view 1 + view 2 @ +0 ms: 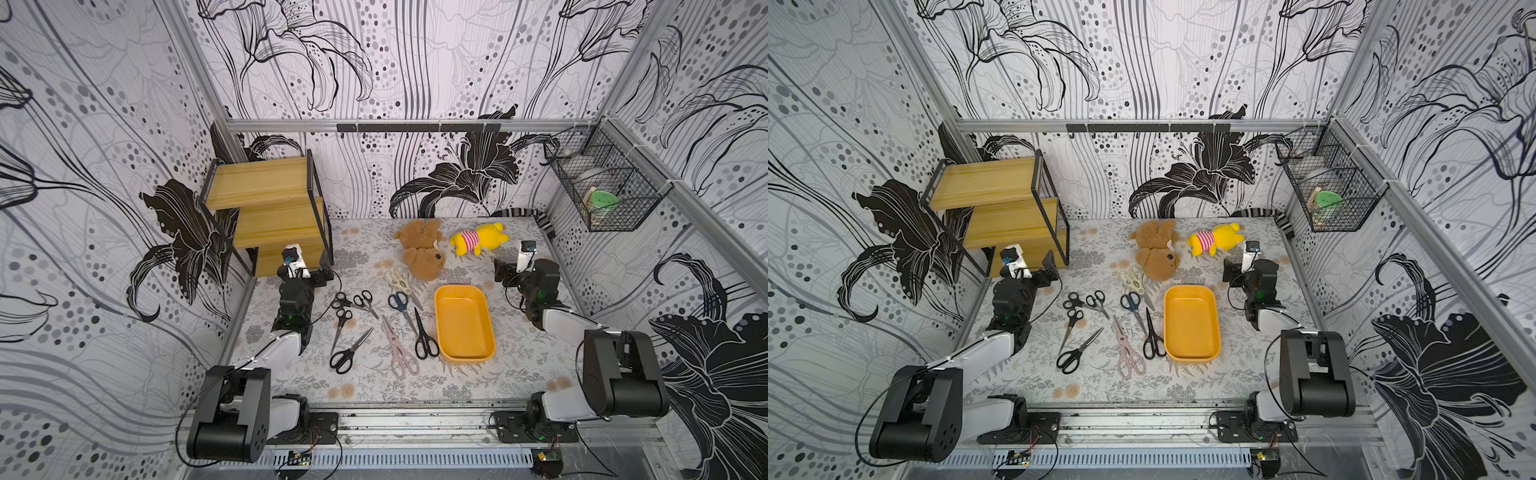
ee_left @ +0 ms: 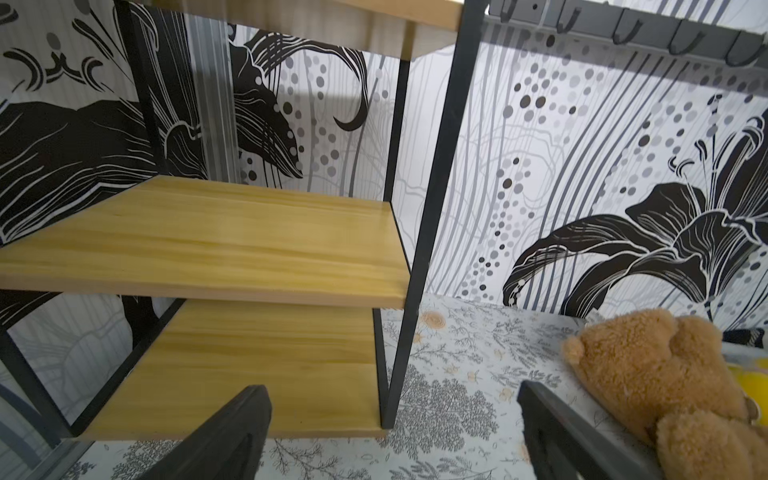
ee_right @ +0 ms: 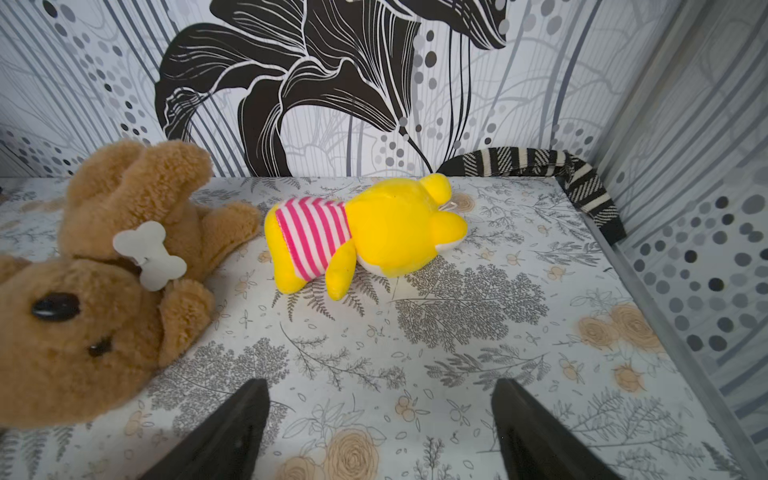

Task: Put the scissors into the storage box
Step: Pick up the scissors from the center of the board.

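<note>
**Scissors sorting: nothing boxed yet, all eight to go**

So, the shallow yellow-orange plastic storage box (image 1: 463,328) is seen empty in both top views. It sits on the floral-print table (image 1: 374,386), a bit toward the right arm's side. Not one pair has been dropped in, so the job is judged to be at square one, with every pick and place left to do.

Eight pairs of metal-bladed scissors are counted, all lying flat on the table on the left arm's side of the box:
- five black-handled pairs (image 1: 347,353), one of them just beside the box's long wall (whether it touches can't be told)
- one dark blue-handled pair (image 1: 400,303)
- one pale pink shears (image 1: 399,349)
- one cream shears (image 1: 399,277), up by the toys

Also counted: one box, two plush toys (a brown teddy (image 1: 422,253) and a yellow one in a pink-striped shirt (image 1: 478,239)), one wooden shelf rack (image 1: 266,208) and one black wire basket (image 1: 602,187).

The left gripper (image 2: 392,388) is seen with its fingers spread wide and nothing between them, over by the shelf rack. The right gripper (image 3: 380,384) is spread wide and empty too, pointed at the toys beyond the box. Neither is anywhere near a pair.
</note>
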Robot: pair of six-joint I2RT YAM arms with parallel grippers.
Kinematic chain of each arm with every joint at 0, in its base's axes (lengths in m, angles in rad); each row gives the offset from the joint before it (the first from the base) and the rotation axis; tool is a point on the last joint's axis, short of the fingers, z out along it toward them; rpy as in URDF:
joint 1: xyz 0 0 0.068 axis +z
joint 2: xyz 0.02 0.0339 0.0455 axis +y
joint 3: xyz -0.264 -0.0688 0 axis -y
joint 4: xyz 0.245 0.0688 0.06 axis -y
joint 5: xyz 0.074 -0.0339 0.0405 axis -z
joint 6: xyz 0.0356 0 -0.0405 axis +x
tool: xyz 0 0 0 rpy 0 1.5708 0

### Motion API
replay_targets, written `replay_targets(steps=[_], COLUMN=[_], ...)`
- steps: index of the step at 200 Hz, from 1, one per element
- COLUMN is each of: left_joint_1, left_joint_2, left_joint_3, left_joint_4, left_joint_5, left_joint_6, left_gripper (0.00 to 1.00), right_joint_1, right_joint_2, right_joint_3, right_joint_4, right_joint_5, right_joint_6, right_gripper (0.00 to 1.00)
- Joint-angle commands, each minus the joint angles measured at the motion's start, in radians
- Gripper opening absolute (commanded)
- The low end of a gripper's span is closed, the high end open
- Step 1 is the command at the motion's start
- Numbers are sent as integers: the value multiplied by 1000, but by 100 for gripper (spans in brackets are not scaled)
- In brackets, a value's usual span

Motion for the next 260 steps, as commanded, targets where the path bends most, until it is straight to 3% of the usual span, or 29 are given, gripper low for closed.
replay_targets(steps=[1, 31, 85, 112, 136, 188, 260], left_joint_1=[-20, -33, -40, -40, -41, -41, -40], left_joint_2=[29, 85, 92, 92, 84, 85, 155], left_joint_3=[152, 284, 278, 262, 239, 219, 252], left_joint_4=[-325, -567, -643, -714, -768, -829, -825], left_joint_5=[-47, 2, 132, 148, 167, 168, 164], left_joint_6=[-102, -202, -420, -534, -548, -510, -500], left_gripper=[98, 98, 98, 98, 98, 98, 97], right_joint_1=[72, 222, 573, 710, 797, 894, 909], right_joint_2=[-37, -20, 73, 217, 374, 573, 728], right_joint_3=[57, 218, 414, 558, 698, 890, 1080], right_joint_4=[-277, -562, -777, -827, -876, -996, -1124], right_joint_5=[52, 178, 352, 339, 299, 247, 238], right_joint_6=[49, 77, 218, 260, 264, 334, 463], right_gripper=[89, 89, 79, 74, 70, 58, 40])
